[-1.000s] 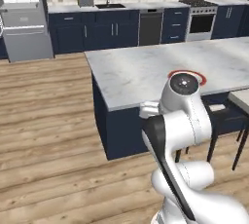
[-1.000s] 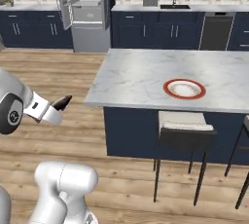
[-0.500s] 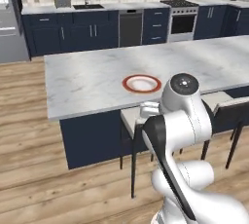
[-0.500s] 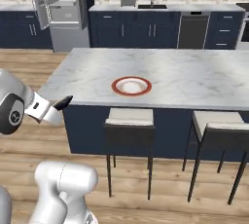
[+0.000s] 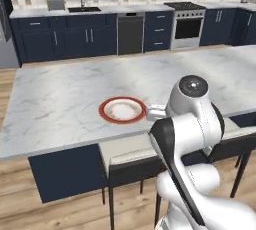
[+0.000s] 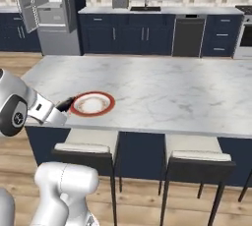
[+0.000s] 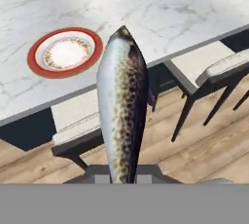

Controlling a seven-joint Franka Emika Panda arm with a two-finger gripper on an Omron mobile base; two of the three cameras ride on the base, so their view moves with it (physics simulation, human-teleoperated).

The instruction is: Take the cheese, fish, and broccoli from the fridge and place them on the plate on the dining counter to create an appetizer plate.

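Note:
My gripper (image 6: 64,105) is shut on the fish (image 7: 122,106), a slim dark speckled body with a pale belly that points away from the hand. The fish's dark tip (image 6: 67,103) hangs just left of the plate (image 6: 92,103), off the near edge of the dining counter (image 6: 172,90). The plate (image 7: 65,52) is white with a red-orange rim (image 5: 122,110) and has nothing on it. The fridge (image 6: 47,9) stands far back on the left with its door open. The cheese and the broccoli are on the fridge shelf.
Two padded stools (image 6: 86,146) (image 6: 199,156) stand against the counter's near side, below my hand. Navy cabinets with a sink (image 5: 80,9), a dishwasher (image 5: 130,33) and a stove (image 5: 187,24) line the back wall. Wooden floor lies around the island.
The base has driven along the island, so the whole scene has shifted: the counter and plate are now closer and right in front. The fish stays in my grip.

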